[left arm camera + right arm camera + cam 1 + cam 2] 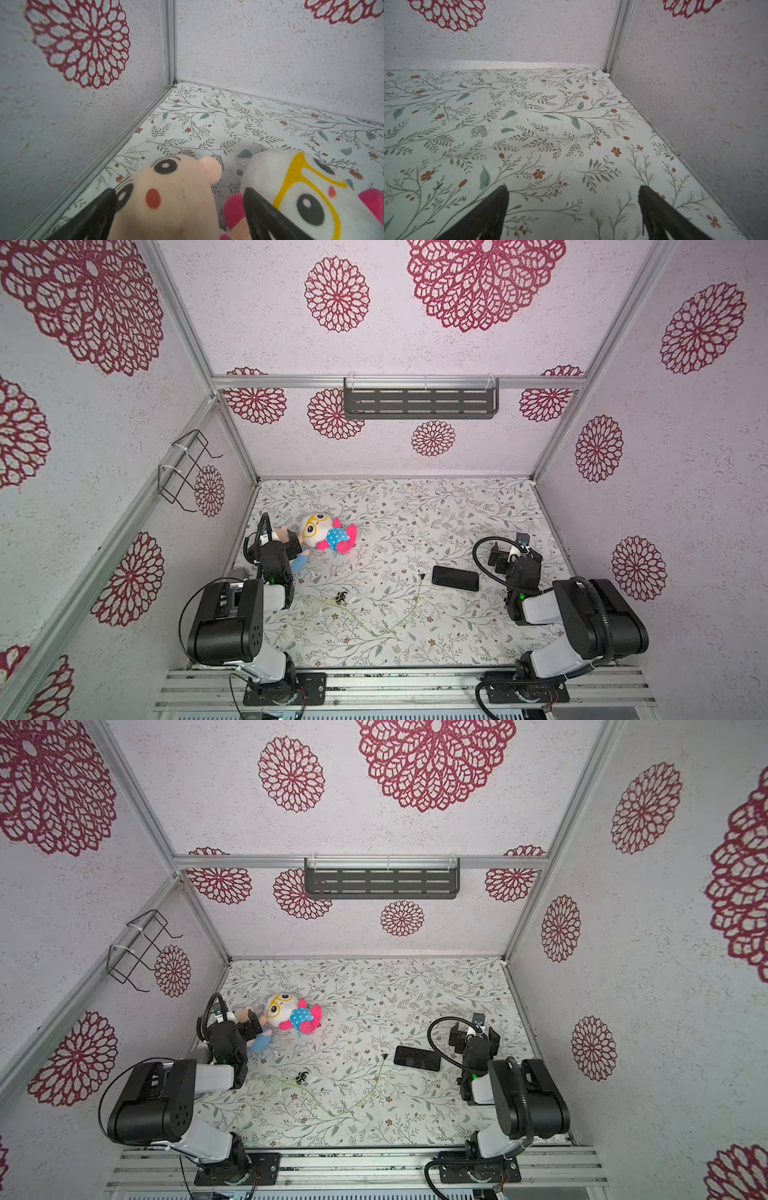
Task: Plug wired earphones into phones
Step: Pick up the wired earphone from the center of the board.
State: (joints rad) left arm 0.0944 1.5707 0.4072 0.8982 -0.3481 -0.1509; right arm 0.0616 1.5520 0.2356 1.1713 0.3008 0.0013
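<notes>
1. Nearest the overhead camera, two black-and-white robot arms reach in from the 6 o'clock edge of a leaf-patterned table [415, 510].
2. The left gripper [293, 546] sits at 10 o'clock on the table and the right gripper [515, 549] at 3 o'clock. Both have their fingers spread wide, and neither is closed on anything.
3. The phone [455, 578], a flat glossy black slab, lies just right of centre. It is at 8 o'clock from the right gripper, near it but apart.
4. The earphones [390, 629] lie loose on the table. Their black plug [422, 576] rests just beside the phone's 9 o'clock end and is not inserted. The pale cable loops toward 6 o'clock, then runs to the earbuds [342, 596] at 8 o'clock.
5. Handling, as a judgement: the cable looks light and limp, so a pinched cord would flop. The rigid plug body is the place to grip. The phone looks smooth and likely to slide when pushed, so its long edges want bracing. Which edge carries the socket cannot be told.
6. Only the top views show the phone and earphones; neither wrist view does.
7. The left wrist view alone shows the left gripper [178, 191] with its fingers either side of a peach plush toy [166, 203], with no squeeze visible. A white plush toy [301, 182] lies beside it.
8. The right wrist view shows the right gripper [573, 187] over bare table.
</notes>
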